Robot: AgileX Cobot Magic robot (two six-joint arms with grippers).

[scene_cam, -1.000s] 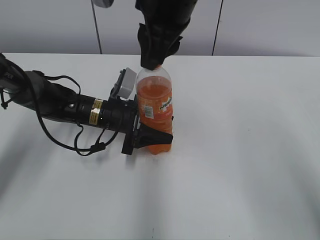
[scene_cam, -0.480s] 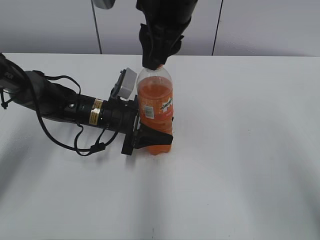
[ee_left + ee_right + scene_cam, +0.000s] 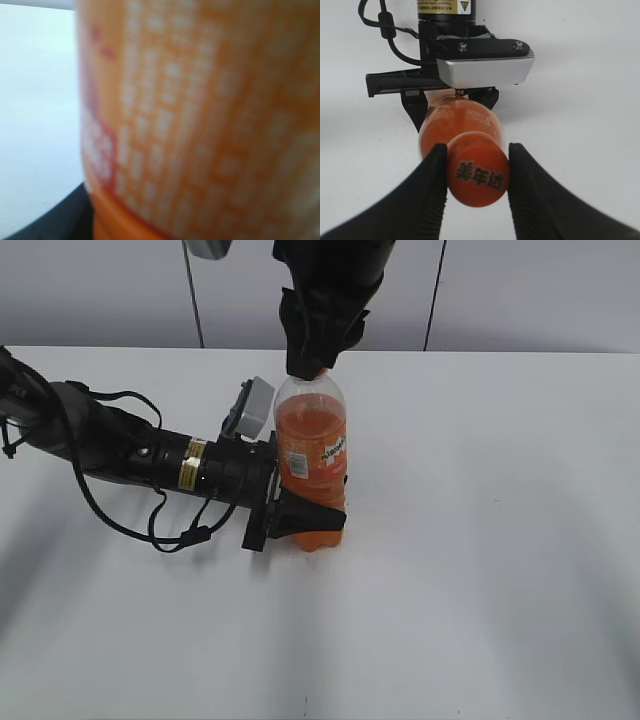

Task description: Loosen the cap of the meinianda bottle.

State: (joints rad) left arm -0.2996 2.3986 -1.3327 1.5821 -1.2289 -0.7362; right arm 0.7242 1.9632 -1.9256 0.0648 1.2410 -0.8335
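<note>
Laboratory test bench. A plain white table [image 3: 480, 570] fills the view and carries only a soda bottle [image 3: 312, 465] and the robot arms: one arm [image 3: 130, 455] with exposed cabling lies along the surface at 9 o'clock, another [image 3: 325, 300] descends at 12 o'clock. Bare grey wall panels [image 3: 520, 290] with dark vertical seams close the background.
</note>
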